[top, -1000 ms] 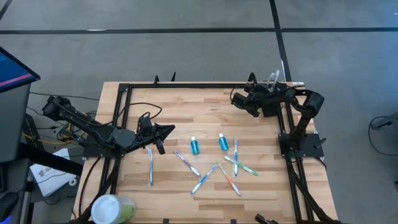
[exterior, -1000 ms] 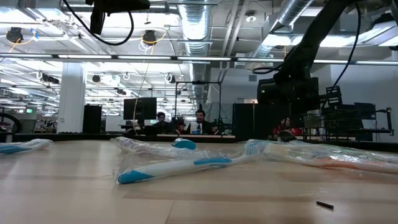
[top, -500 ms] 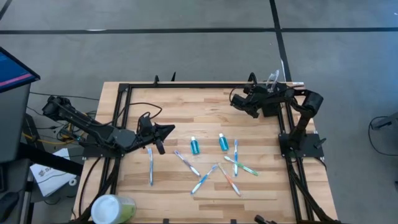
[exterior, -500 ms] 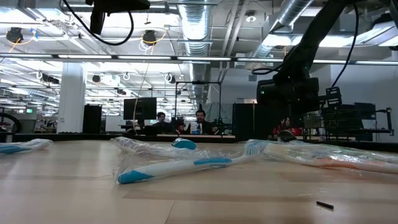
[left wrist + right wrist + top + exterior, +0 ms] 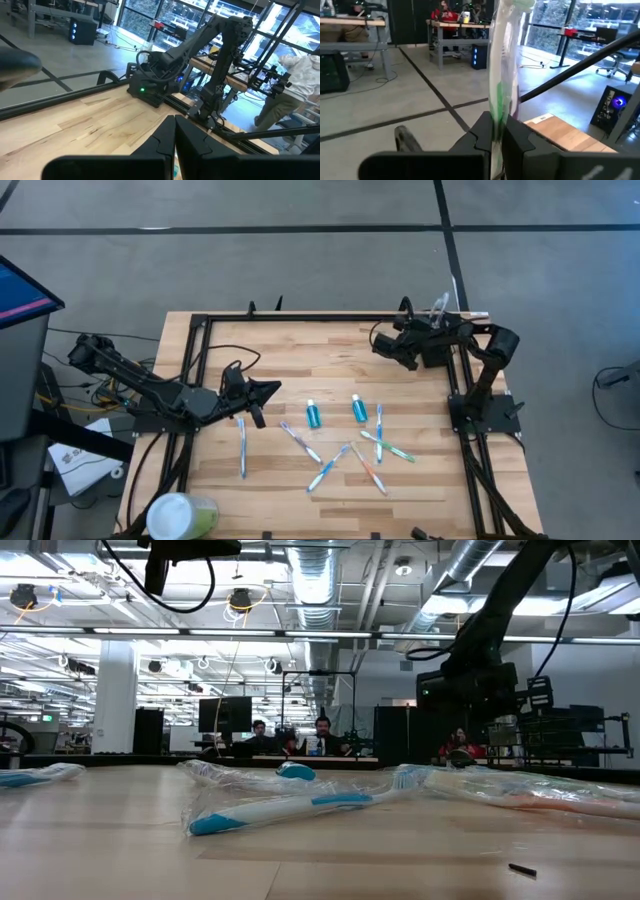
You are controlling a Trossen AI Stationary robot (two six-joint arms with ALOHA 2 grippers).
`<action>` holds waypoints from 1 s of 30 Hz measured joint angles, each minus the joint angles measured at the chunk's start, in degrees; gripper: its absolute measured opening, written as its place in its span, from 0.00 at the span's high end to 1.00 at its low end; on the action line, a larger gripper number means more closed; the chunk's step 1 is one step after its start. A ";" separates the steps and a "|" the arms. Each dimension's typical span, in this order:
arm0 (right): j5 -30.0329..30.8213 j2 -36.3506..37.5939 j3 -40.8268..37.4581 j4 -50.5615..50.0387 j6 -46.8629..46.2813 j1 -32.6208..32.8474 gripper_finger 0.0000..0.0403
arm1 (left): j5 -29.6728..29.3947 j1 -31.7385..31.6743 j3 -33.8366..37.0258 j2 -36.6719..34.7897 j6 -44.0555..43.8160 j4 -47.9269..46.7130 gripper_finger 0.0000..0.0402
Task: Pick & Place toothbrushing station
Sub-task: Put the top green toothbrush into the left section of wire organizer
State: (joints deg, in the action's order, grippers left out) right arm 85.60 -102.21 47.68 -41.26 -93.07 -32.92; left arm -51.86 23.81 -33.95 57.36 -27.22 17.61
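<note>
My right gripper point(image 5: 432, 320) is at the table's far right, above the frame rail, shut on a clear-wrapped toothbrush with green on it point(image 5: 499, 60), which also shows in the high view point(image 5: 443, 302). My left gripper point(image 5: 274, 387) hovers at the table's left middle, shut and empty; its closed fingers show in the left wrist view point(image 5: 175, 137). No small black holder can be made out in any view. Several wrapped toothbrushes point(image 5: 330, 465) and two small blue bottles point(image 5: 314, 415) lie flat mid-table. My right gripper pinches the wrapped toothbrush between its two fingers at the green stretch of its handle point(image 5: 497, 112). The brush reaches out beyond the fingertips, its far end point(image 5: 519, 4) free, lifted clear of the table.
A pale-green translucent cup with a white lid point(image 5: 180, 515) stands at the near left corner. One toothbrush point(image 5: 241, 445) lies just near of my left gripper. A black frame rail point(image 5: 320, 317) runs around the table. People sit at desks far behind point(image 5: 322, 733).
My right gripper has barely moved with the toothbrush, still shut on it.
</note>
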 joint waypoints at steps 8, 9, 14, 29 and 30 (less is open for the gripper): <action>-0.30 0.06 0.00 -1.74 -1.77 -0.03 0.97 | 0.16 0.00 0.00 0.00 -0.04 0.20 1.00; -0.40 0.12 0.00 -2.11 -2.30 -0.04 0.97 | 0.17 0.00 0.01 0.00 -0.05 0.22 1.00; -2.25 -0.21 0.02 -1.93 -2.93 -0.46 0.97 | 0.15 0.00 0.00 0.00 -0.25 0.39 1.00; -0.50 -0.17 0.02 -0.67 -2.98 -0.59 0.97 | -0.07 0.98 0.00 0.00 -0.24 0.48 1.00; -0.50 -0.17 0.02 -0.62 -3.00 -0.64 0.97 | -0.07 0.98 0.00 0.00 -0.26 0.50 1.00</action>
State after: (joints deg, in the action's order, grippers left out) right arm 85.10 -102.39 47.70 -41.88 -96.07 -33.56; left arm -51.92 24.80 -33.95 57.36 -27.48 18.11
